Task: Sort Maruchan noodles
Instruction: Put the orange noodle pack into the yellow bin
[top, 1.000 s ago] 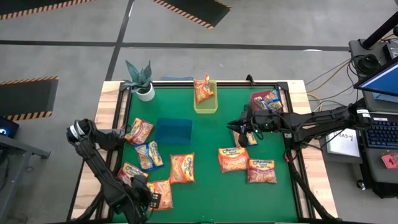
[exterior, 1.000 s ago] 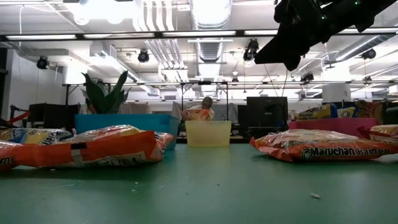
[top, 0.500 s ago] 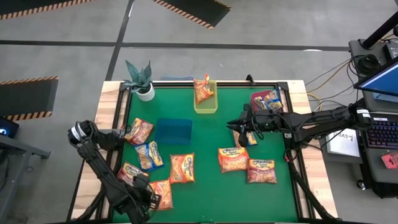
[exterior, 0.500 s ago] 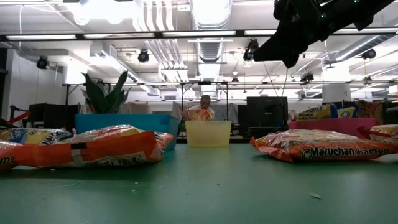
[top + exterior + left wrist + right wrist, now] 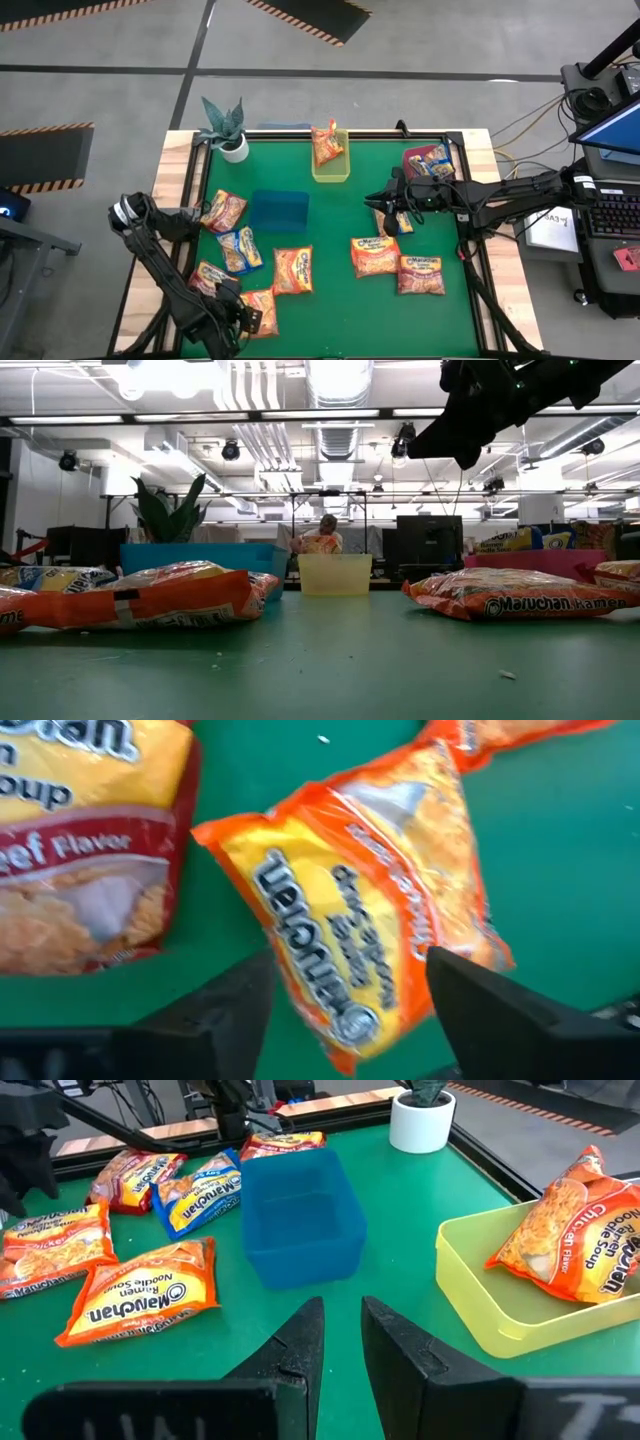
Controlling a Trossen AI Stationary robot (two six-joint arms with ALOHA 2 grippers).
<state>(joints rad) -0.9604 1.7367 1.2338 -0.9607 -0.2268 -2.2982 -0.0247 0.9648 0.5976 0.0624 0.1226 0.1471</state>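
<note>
Left tool (image 5: 345, 985) has crept a little away from the desk's near-left corner over the last second and now hangs directly over an orange packet (image 5: 365, 920), fingers spread wide on either side of it and gripping nothing. Contact with the packet cannot be confirmed. A red packet (image 5: 85, 850) lies just beside it, apart from the fingers.

Right tool (image 5: 340, 1350) has not moved. It hovers well above the desk (image 5: 330, 300) right of centre, fingers nearly together with only a narrow gap and nothing between them.

Bins: the yellow bin (image 5: 331, 165) at the far edge already holds one orange packet (image 5: 325, 143); the red bin (image 5: 415, 160) at the far right holds packets; the blue bin (image 5: 279, 211) appears empty.

Loose packets remain on the desk: a group at near left (image 5: 240, 250) and two at near right (image 5: 400, 265).

Assessment: sorting is at an early stage. The small left-arm shift reads as final alignment for a grasp; closing on the orange packet appears to be the step in hand.
</note>
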